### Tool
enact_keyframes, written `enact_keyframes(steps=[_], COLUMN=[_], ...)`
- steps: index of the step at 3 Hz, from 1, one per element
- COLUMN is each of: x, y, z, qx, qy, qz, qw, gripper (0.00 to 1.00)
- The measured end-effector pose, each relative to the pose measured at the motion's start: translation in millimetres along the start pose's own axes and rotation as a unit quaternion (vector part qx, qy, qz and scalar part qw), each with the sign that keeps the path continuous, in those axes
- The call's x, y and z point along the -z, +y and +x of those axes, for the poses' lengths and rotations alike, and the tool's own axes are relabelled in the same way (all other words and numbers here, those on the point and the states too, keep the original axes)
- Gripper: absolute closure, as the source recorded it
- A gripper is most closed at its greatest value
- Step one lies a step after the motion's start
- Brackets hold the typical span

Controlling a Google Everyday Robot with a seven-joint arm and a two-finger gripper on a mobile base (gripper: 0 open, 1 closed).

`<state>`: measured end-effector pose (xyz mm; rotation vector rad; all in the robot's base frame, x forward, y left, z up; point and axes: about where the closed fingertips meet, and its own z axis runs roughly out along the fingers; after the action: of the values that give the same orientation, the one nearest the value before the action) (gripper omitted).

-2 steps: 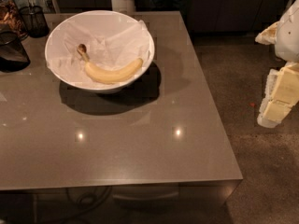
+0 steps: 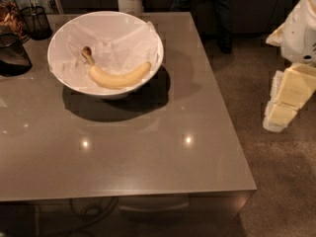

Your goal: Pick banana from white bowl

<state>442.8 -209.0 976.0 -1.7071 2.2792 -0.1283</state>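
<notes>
gripper (image 2: pixel 282 110): at the right edge of the view, off the table (image 2: pixel 148 162) and over the floor (image 2: pixel 276 181); how far open it is, cannot tell; it touches neither bowl nor fruit, and nothing is seen in its hold; it shows as pale cream blocky segments, stepped downward and leaning to the lower left.
arm (image 2: pixel 301 28): a rounded white shell above the gripper, partly cut off by the frame edge; well apart from the bowl.
banana (image 2: pixel 118 77): lying in the white bowl (image 2: pixel 66 31), on the near side of the inside; pale yellow, curved, ends turned up, brown stem tip pointing to the upper left; smooth skin.
white bowl: wide, round, sloping sides, lined with crumpled white paper (image 2: pixel 118 41); sits on the table's far left part and casts a dark shadow toward the viewer.
table: square, grey-brown, glossy, with small bright light reflections.
left edge: dark glass containers (image 2: pixel 12 56) and a black mesh cup (image 2: pixel 35 21), just beside the bowl.
</notes>
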Motion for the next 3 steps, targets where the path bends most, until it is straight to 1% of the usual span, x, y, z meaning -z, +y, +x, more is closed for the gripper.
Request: enact_keyframes(steps=[1,2,3], x=[-11,-25,-27], y=[-9,-21,-25], z=[-31,-68,-77], qx=[-0.016,-0.018,-0.015], qy=[0.030,0.045,0.034], qz=[-0.017,-0.037,-0.028], qw=[0.9993,0.9981,0.9989], gripper=[0.00,0.00,0.00])
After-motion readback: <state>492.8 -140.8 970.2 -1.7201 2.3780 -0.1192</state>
